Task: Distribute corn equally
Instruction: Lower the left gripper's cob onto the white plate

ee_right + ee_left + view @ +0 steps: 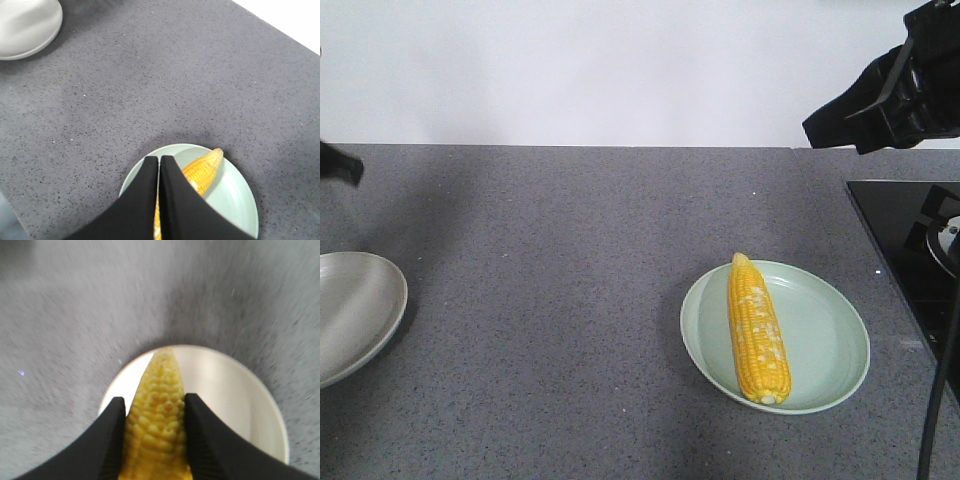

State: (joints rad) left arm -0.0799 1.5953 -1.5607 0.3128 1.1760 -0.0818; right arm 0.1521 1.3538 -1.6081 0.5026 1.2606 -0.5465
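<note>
A bumpy yellow corn cob lies on a round, smooth, pale green plate on the speckled grey counter. Its thin pale tip points toward the back wall. High above it hangs the right gripper, with its two black fingers pressed flat together and nothing between them. Far to the left sits a shiny white plate with a curved rim. Above that plate, the left gripper pinches a second corn cob between its two black ridged fingers. This cob is knobbly too, and its pointed tip sticks out over the white plate. A glossy black stove top sits at the right edge.
</note>
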